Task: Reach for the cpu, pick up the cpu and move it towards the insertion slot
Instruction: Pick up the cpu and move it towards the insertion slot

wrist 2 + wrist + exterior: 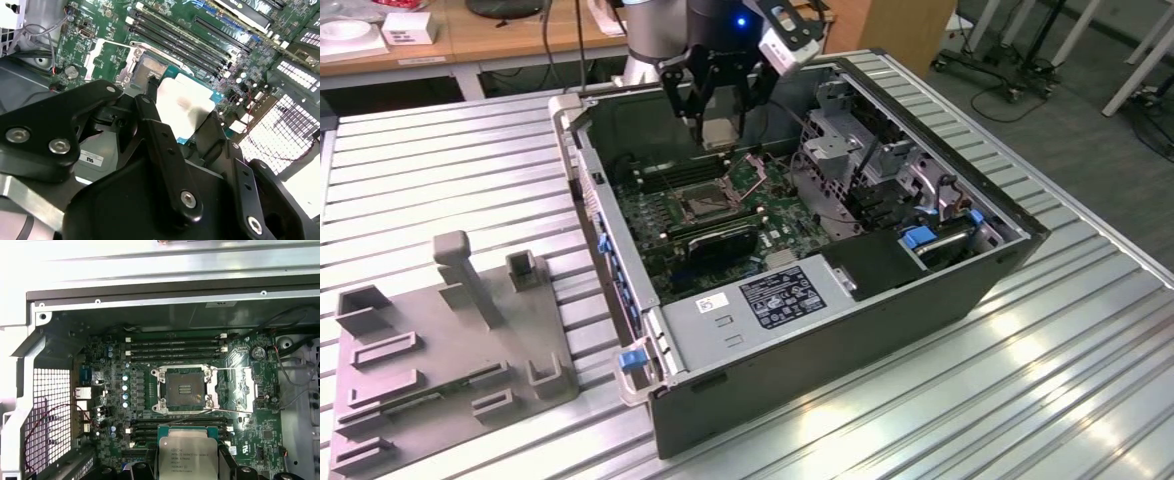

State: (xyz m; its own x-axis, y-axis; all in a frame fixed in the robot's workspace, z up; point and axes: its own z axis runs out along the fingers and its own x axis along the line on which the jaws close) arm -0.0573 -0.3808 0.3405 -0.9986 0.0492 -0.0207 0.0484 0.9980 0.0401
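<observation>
1. An open black computer case point(894, 300) is seen on a ribbed metal table point(440, 170), with a grey plastic tray with raised blocks point(440, 350) lying at about 8 o'clock from it in the exterior view.
2. The black gripper point(718, 132) is closed on the flat square silvery-topped cpu point(187, 460), held above the green board.
3. The metal-framed square insertion slot point(185, 389) lies uncovered, near long black memory slots point(172, 347).
4. The cpu's lower part is cut off in the first wrist view.
</observation>
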